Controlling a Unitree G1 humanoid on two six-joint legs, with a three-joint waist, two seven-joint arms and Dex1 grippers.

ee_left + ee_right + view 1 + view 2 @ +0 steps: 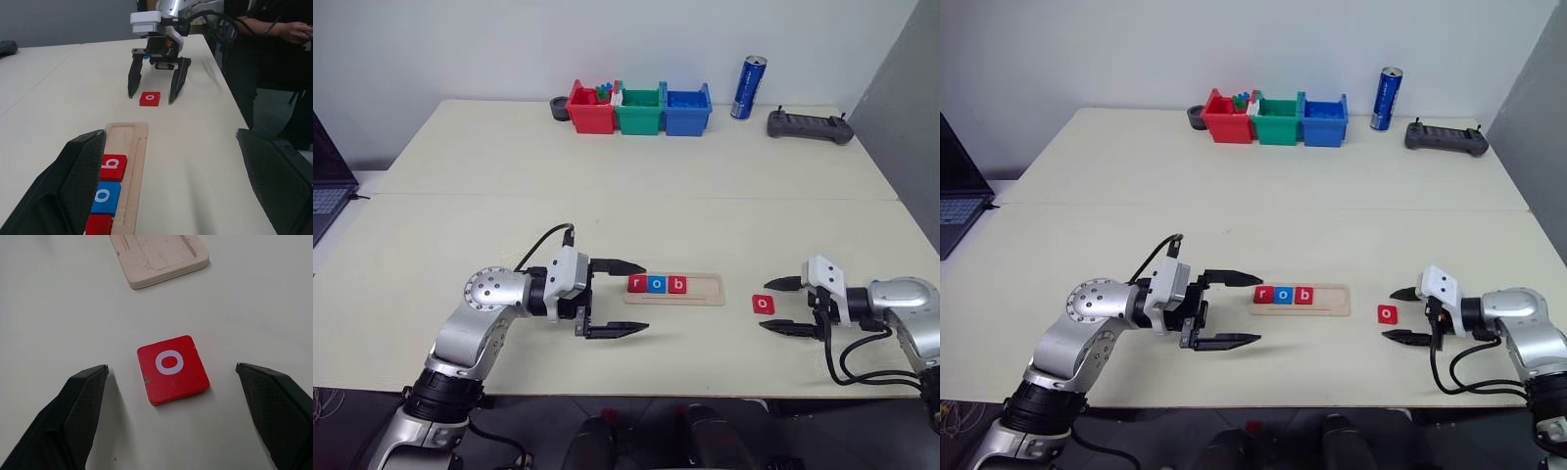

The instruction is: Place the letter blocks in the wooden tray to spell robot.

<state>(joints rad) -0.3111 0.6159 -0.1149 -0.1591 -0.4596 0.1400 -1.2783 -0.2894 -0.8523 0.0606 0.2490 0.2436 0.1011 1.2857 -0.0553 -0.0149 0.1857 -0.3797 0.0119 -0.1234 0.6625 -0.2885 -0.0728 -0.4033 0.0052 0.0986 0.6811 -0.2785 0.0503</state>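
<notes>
The wooden tray [705, 290] lies near the table's front edge. Its left part holds three letter blocks: a red r [637, 284], a blue o [657, 284] and a red b [677, 285]. Its right part is bare. A loose red o block [172, 368] lies flat on the table just right of the tray. My right gripper [764, 305] is open and low over the table, one finger on each side of this block without touching it. My left gripper [645, 296] is open at the tray's left end, holding nothing.
Red [591, 110], green [639, 111] and blue [686, 111] bins stand at the back edge. A blue can [748, 87] and a black controller [810, 125] are to their right. A laptop [327, 186] sits at the far left. A person [274, 44] is beyond the table's front edge.
</notes>
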